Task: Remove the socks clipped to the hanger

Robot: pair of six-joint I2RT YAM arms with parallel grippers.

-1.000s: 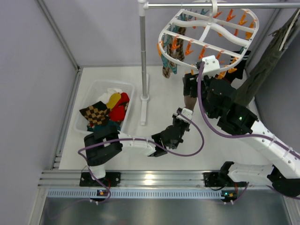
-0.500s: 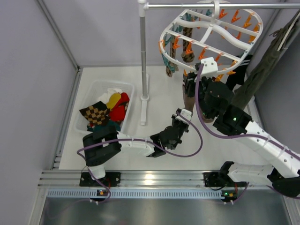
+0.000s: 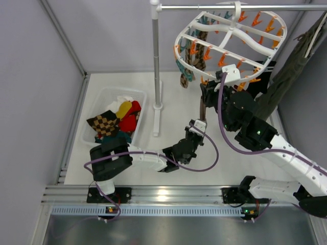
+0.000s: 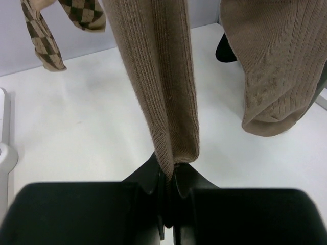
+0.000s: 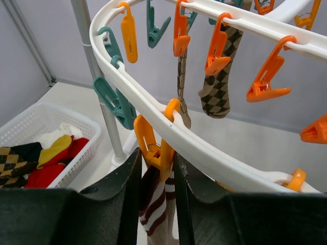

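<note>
**Plainly, one tan sock [image 4: 163, 76] hung taut between two pincers**

At far left, a basket [image 3: 91, 109] on the white surface [image 3: 173, 107] held loose socks [image 3: 117, 120], one of them checked. Just right of it rose the grey pole [image 3: 156, 61]. Further right, the left pincer [image 4: 168, 176] was clenched on the lower end of the tan sock, which rose straight up from it. Argyle socks [image 3: 186, 71] hung clipped at the left rim of the hanger [image 3: 230, 35]. Under the hanger's near rim, the right pincer [image 5: 156, 168] was closed on an orange clip [image 5: 153, 145], a finger against each side. A white and dark-red striped cuff [image 5: 153, 209] hung just below that clip. A second sock [image 4: 281, 66], also tan, hung just beside the gripped one. The hanger itself hung tilted from the rail [image 3: 204, 6] by its hook. At far right, an olive garment [image 3: 291, 76] was draped downward.
</note>
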